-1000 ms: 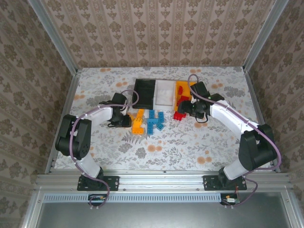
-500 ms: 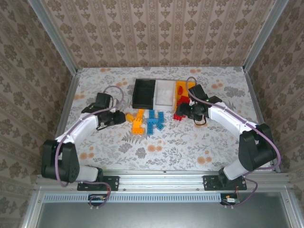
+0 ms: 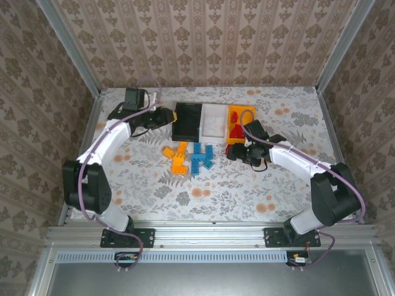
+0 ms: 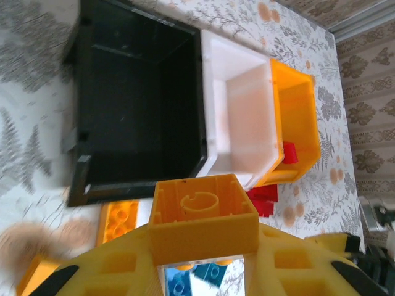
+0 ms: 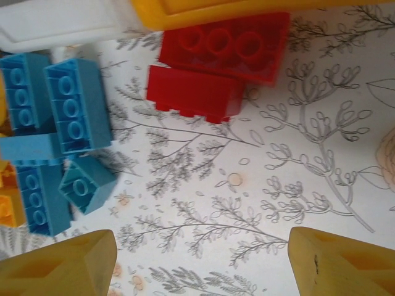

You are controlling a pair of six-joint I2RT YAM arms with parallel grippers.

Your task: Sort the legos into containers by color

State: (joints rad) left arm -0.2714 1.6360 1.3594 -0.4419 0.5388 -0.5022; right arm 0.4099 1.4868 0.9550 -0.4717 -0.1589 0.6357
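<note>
In the top view the left gripper (image 3: 164,116) hangs upper left beside the black bin (image 3: 187,121); in the left wrist view it clamps an orange brick (image 4: 203,216) at lower centre, hollow underside facing the camera and outline square, which might slip from so shallow a pinch; in the right wrist view the right gripper (image 5: 203,265) is spread wide, short of the red bricks (image 5: 216,61) at top centre.

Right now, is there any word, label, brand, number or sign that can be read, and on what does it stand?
There is no readable text.
The red bricks, blue bricks and orange brick show no legible mark on studs or faces.
The black bin, white bin and orange bin carry no visible label.
</note>
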